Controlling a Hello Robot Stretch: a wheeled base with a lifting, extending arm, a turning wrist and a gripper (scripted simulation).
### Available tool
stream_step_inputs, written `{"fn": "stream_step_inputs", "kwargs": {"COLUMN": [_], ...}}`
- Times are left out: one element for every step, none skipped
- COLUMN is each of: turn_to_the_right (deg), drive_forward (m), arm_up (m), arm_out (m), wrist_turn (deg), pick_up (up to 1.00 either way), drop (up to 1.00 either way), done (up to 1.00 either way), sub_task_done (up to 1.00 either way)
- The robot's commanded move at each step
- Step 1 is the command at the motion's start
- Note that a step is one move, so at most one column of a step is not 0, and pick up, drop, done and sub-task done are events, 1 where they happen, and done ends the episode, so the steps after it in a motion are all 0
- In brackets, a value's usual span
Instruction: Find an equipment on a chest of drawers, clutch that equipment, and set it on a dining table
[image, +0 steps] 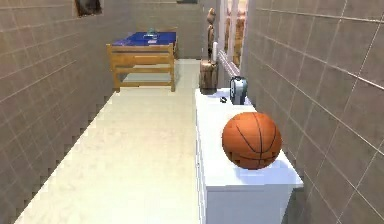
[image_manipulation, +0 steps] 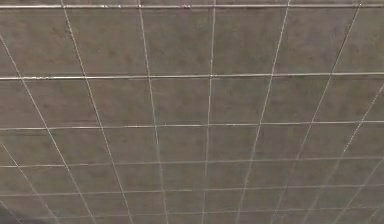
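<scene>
Basketball (image: 251, 139), round, no long axis, sits on white chest of drawers (image: 214, 116); hand's state: cannot tell.

Left of the chest of drawers (image: 214, 142) the floor (image: 120, 150) is free; on its top a basketball (image: 251, 139) takes the near end.

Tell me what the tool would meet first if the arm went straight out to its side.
Most likely the tiled wall, which faces that side. How near it stands cannot be told.
</scene>
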Motion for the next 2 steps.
{"fn": "stream_step_inputs", "kwargs": {"turn_to_the_right": [-45.0, -24.0], "drive_forward": [0.00, 0.00], "arm_up": [0.00, 0.00], "arm_out": [0.00, 0.00], "wrist_turn": [0.0, 0.0], "pick_up": [0.00, 0.00], "drop": [0.00, 0.00], "done": [0.00, 0.00], "sub_task_done": [0.00, 0.00]}}
